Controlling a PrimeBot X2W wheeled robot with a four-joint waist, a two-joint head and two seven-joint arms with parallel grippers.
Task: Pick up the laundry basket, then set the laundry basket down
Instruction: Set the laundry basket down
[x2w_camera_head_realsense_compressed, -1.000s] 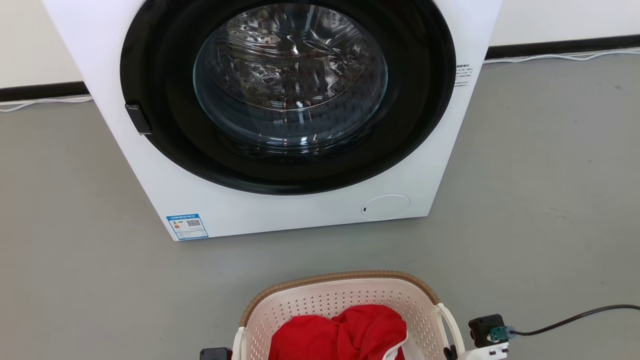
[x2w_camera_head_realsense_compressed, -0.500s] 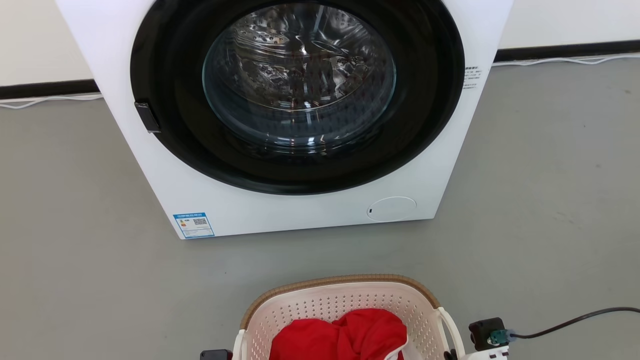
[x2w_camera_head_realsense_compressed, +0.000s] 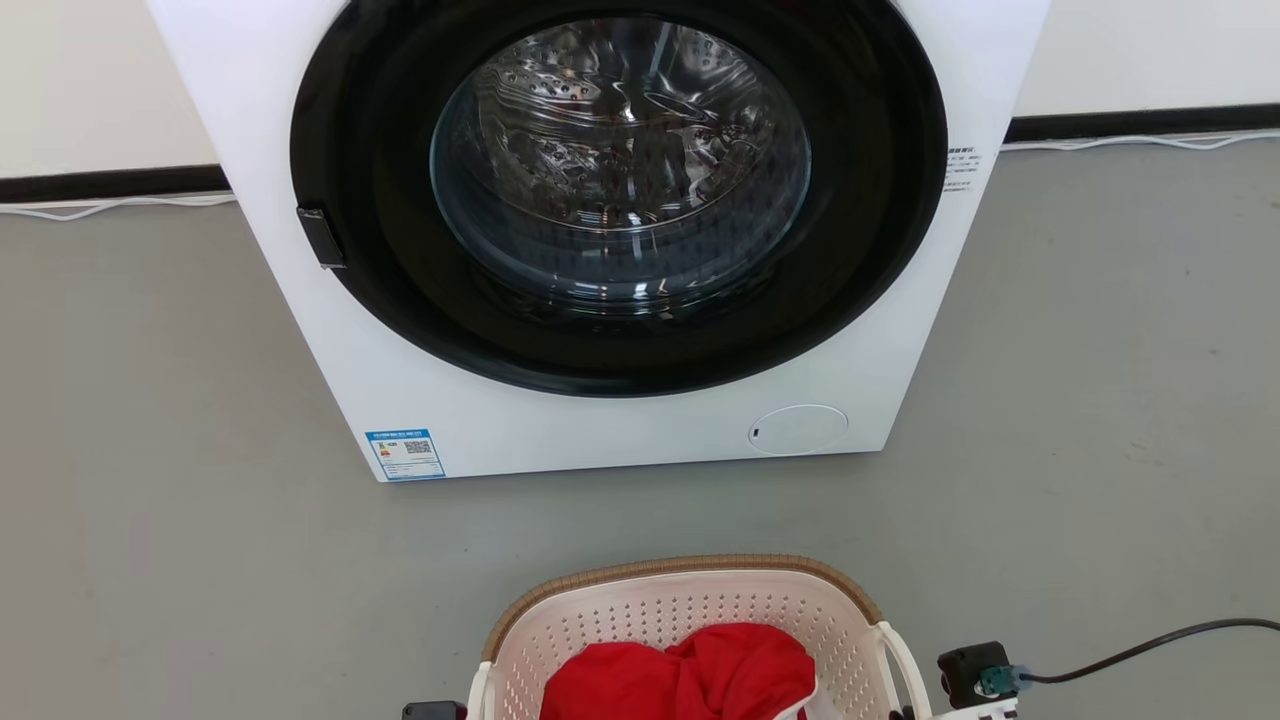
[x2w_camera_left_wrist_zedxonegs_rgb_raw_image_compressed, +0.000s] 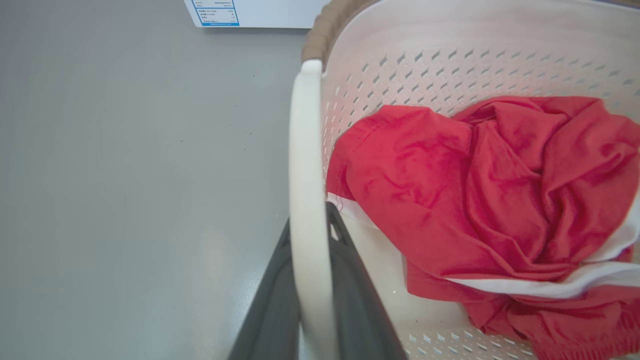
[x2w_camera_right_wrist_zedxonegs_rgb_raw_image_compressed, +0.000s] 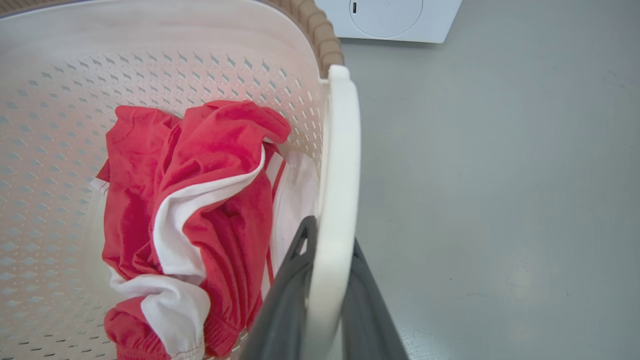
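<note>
The laundry basket (x2w_camera_head_realsense_compressed: 660, 612) is at the bottom middle of the head view: cream, perforated, with a brown woven-look rim, holding a red and white garment (x2w_camera_head_realsense_compressed: 690, 672). In the left wrist view my left gripper (x2w_camera_left_wrist_zedxonegs_rgb_raw_image_compressed: 310, 222) is shut on the basket's (x2w_camera_left_wrist_zedxonegs_rgb_raw_image_compressed: 425, 65) white loop handle (x2w_camera_left_wrist_zedxonegs_rgb_raw_image_compressed: 304, 150), a dark finger on each side. In the right wrist view my right gripper (x2w_camera_right_wrist_zedxonegs_rgb_raw_image_compressed: 330, 236) grips the opposite white handle (x2w_camera_right_wrist_zedxonegs_rgb_raw_image_compressed: 341, 150) of the basket (x2w_camera_right_wrist_zedxonegs_rgb_raw_image_compressed: 150, 75) the same way. Whether the basket's base touches the floor is hidden.
A big white washing machine (x2w_camera_head_realsense_compressed: 600, 440) with a closed round glass door (x2w_camera_head_realsense_compressed: 620, 170) stands right beyond the basket. Grey floor (x2w_camera_head_realsense_compressed: 1100, 400) spreads to both sides. A black cable (x2w_camera_head_realsense_compressed: 1150, 640) runs from my right wrist block (x2w_camera_head_realsense_compressed: 972, 672) off to the right. White cords lie along the wall.
The head camera has shifted, so the washing machine now sits further right and a little lower. The basket stays at the bottom between both grippers, still held.
</note>
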